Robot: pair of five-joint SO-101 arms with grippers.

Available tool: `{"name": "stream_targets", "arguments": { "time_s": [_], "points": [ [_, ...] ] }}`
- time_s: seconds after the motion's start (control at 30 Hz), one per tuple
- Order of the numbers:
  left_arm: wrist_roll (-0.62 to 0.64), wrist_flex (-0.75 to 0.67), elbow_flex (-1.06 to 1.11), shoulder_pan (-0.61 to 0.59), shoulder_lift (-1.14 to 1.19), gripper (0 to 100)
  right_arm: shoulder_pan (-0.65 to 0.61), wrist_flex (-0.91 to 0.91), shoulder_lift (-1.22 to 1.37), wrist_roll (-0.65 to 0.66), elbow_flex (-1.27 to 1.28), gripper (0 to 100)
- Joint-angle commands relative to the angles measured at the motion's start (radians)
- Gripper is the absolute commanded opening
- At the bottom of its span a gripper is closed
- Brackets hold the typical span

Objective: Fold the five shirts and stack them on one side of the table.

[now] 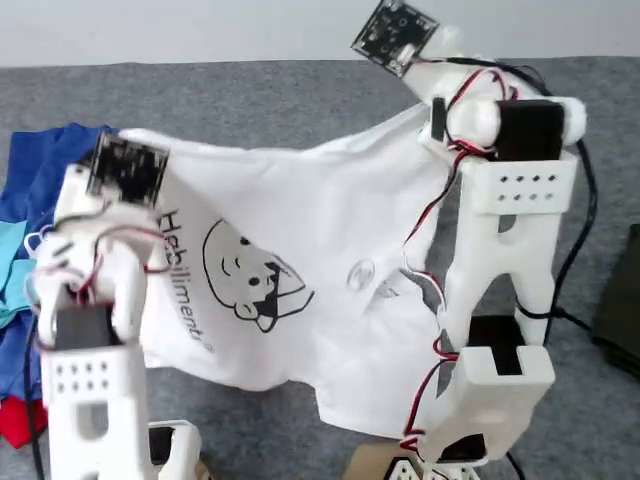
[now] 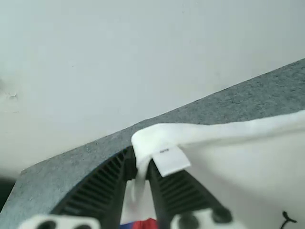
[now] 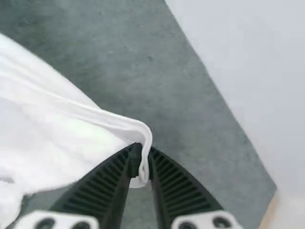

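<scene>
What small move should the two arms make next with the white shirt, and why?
Probably lower both grippers together while drawing them slightly apart, so that the white shirt lies flat on the grey table. The left gripper and the right gripper each pinch an edge of it. It sags creased between them and is not yet folded.
</scene>
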Motion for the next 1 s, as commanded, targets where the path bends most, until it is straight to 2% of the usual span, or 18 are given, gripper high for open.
{"name": "stream_targets", "arguments": {
  "time_s": [0.0,0.2,0.33,0.8,0.97],
  "points": [
    [0.009,-0.028,-0.156,0.011,0.18,0,0.021,-0.068,-0.005,0.002,-0.049,1.1],
    [0.006,-0.026,-0.32,0.057,0.459,0,0.031,-0.217,0.064,0.005,-0.055,1.1],
    [-0.057,-0.026,-0.403,0.086,0.611,0,0.045,-0.332,0.114,0.006,-0.055,1.1],
    [-0.058,-0.026,-0.697,0.061,1.003,0,0.005,-0.687,0.272,0.172,-0.055,1.1],
    [-0.057,-0.026,-0.881,0.063,1.149,0,0.01,-0.766,0.303,0.173,-0.055,1.1]
  ]
}}
